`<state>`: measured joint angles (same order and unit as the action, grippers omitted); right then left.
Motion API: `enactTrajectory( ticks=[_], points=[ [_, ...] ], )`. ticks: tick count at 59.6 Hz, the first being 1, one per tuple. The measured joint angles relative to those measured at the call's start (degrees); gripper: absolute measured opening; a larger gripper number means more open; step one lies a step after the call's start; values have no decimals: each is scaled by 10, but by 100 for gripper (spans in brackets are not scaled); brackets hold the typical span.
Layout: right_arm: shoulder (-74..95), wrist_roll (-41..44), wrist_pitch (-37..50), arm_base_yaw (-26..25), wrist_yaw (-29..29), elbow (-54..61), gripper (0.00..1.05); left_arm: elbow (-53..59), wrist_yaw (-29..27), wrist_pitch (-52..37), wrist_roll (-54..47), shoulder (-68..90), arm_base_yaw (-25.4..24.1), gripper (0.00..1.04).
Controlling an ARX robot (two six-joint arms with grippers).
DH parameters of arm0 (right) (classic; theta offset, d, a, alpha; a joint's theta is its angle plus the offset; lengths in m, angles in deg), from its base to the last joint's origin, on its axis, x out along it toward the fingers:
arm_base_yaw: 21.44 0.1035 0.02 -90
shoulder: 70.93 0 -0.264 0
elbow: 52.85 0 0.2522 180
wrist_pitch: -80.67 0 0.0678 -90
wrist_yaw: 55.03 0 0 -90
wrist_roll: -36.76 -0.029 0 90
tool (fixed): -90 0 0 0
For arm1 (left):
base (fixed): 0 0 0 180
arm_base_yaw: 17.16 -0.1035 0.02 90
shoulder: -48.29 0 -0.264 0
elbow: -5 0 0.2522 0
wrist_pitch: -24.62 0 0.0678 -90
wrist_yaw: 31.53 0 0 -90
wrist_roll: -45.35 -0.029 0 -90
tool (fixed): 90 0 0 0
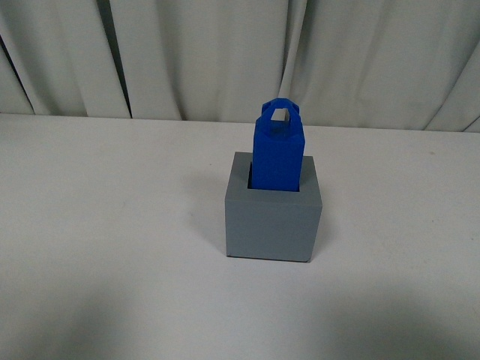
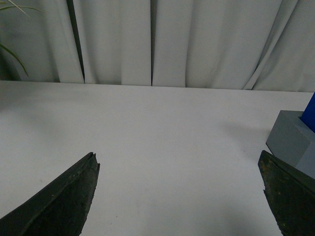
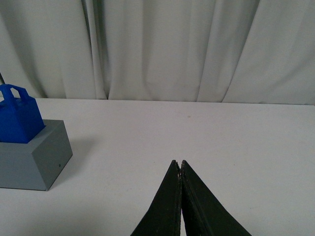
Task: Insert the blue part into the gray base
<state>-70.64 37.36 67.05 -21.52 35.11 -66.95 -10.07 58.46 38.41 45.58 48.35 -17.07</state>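
The blue part [image 1: 278,150] stands upright in the square recess of the gray base [image 1: 271,223] at the middle of the white table, its loop handle on top. Neither arm shows in the front view. My left gripper [image 2: 178,158] is open and empty over bare table, with the gray base [image 2: 291,140] and a sliver of the blue part [image 2: 310,114] beside one finger. My right gripper [image 3: 179,162] is shut and empty, apart from the gray base [image 3: 30,157] and the blue part [image 3: 17,118], which show off to the side.
The white table [image 1: 112,225] runs back to a pale pleated curtain [image 1: 225,52]. A few plant leaves [image 2: 10,29] show at the curtain's edge in the left wrist view.
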Motion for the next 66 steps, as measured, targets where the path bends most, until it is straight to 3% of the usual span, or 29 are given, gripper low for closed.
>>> enactTrajectory(
  ticks=[12,44,66],
  points=[
    [-1,1,0,0,0,0,2,0,0,0,0,0,0,98],
    [-1,0,0,0,0,0,98,0,0,0,0,0,0,98],
    [-1,0,0,0,0,0,96,0,0,0,0,0,0,98]
  ],
)
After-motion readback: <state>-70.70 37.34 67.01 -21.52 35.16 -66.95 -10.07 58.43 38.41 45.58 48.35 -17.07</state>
